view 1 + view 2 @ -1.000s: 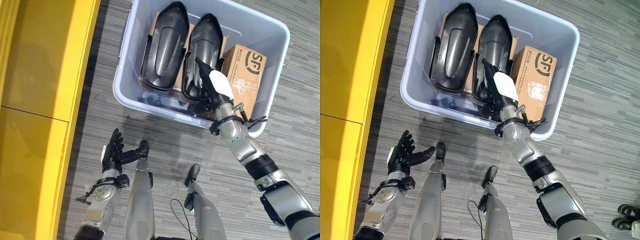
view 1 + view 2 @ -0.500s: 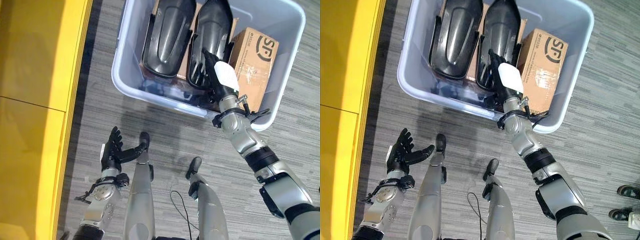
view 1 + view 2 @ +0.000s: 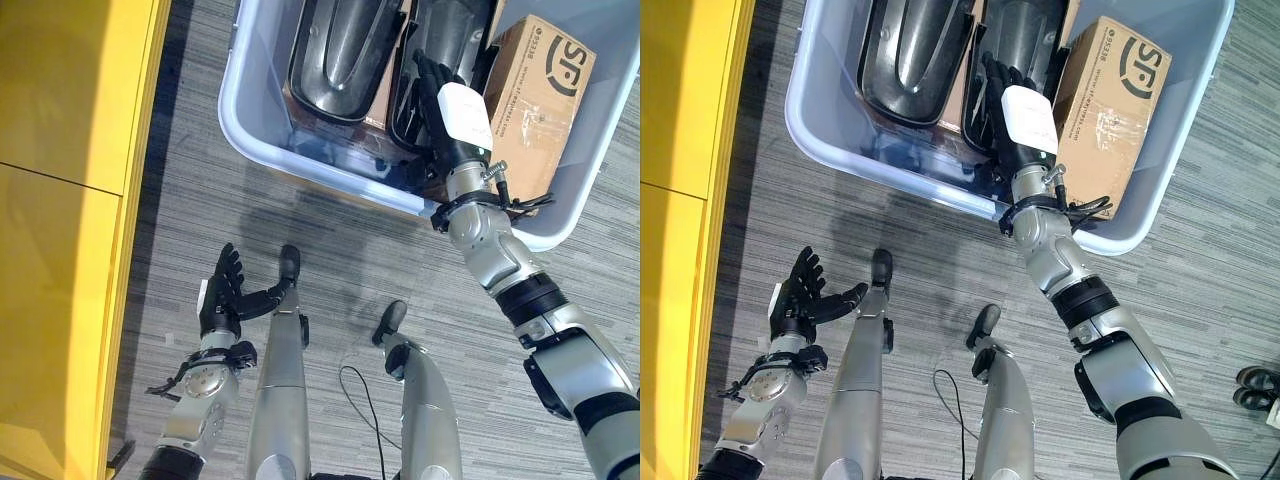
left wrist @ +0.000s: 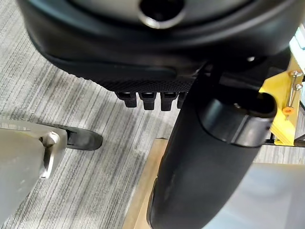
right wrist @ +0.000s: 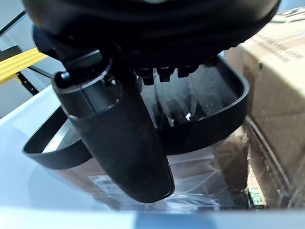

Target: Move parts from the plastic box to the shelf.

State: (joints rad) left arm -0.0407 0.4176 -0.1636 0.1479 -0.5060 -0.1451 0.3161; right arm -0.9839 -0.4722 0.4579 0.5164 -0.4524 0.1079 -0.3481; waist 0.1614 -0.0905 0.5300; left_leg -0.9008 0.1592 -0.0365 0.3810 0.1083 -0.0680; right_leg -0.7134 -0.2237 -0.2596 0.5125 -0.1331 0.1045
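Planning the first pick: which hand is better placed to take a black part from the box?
Right: right hand is inside the pale plastic box at a black moulded part; left hand hangs open over the floor.

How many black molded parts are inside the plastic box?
2: one black part on the box's left side, another black part beside the cardboard carton, under the right hand. More may lie hidden underneath.

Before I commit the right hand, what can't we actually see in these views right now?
- Right hand contact with the black part: fingertips hidden in both eye views; its wrist view is blocked by the thumb.
- Far ends of both black parts and the plastic box: cut off by the top edge.
- Under the cardboard box: hidden.
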